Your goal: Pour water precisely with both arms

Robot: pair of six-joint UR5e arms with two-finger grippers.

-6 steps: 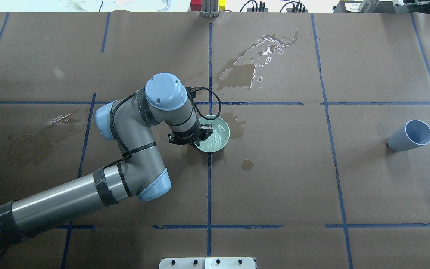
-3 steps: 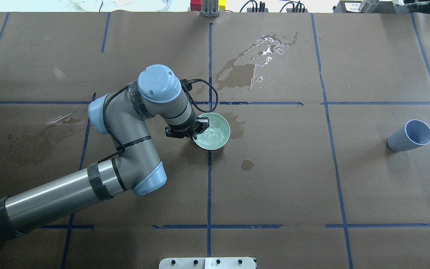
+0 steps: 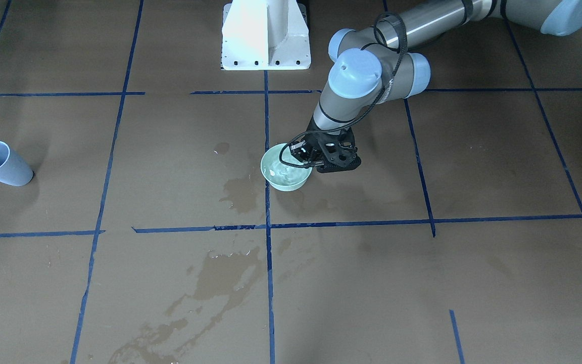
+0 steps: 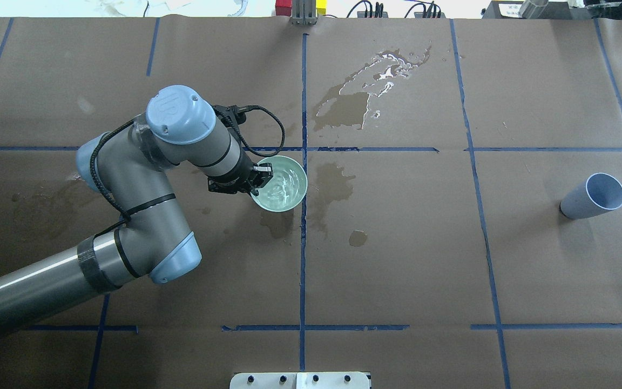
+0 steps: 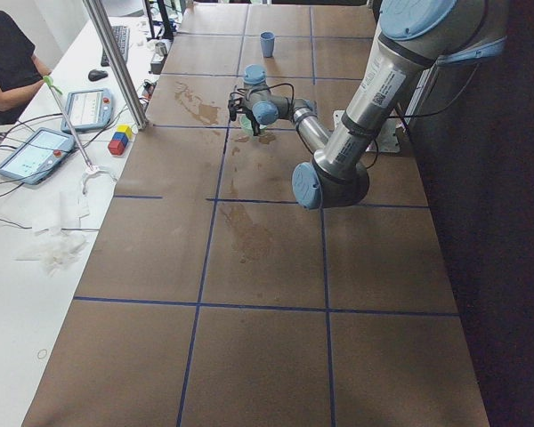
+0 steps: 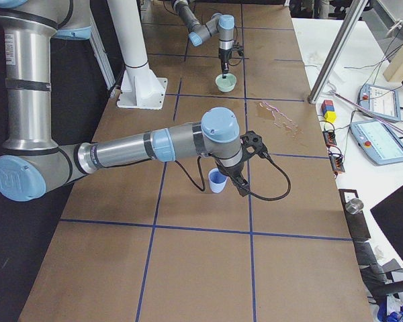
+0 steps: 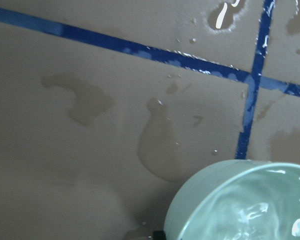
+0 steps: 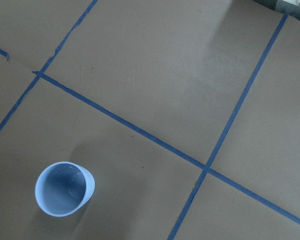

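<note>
From my console I start at the worktop's left edge, where the left arm (image 4: 143, 216) reaches in from the near left corner toward the middle. Its pale blue joint cap (image 4: 180, 114) carries an embossed mark that looks like "UR"; a white label (image 5: 374, 84) on the arm's upright tube in the left side view is too small for me to read. The left gripper (image 4: 257, 179) is closed on the left rim of a pale green bowl (image 4: 280, 208), one finger inside and one outside. The bowl sits around the middle of the worktop, just left of the centre tape line (image 4: 303, 259). The water (image 4: 283, 183) is in that bowl, glinting and rippled. Dark wet stains (image 4: 343, 108) spread right of the bowl and up toward the far edge. Close to the right edge a blue cup (image 4: 594, 195) stands on the brown paper, well apart from the bowl. In the right side view the right arm (image 6: 121, 151) stretches out low, and the right gripper (image 6: 242, 184) hangs just beside the cup; I cannot tell whether its fingers are apart or together.
</note>
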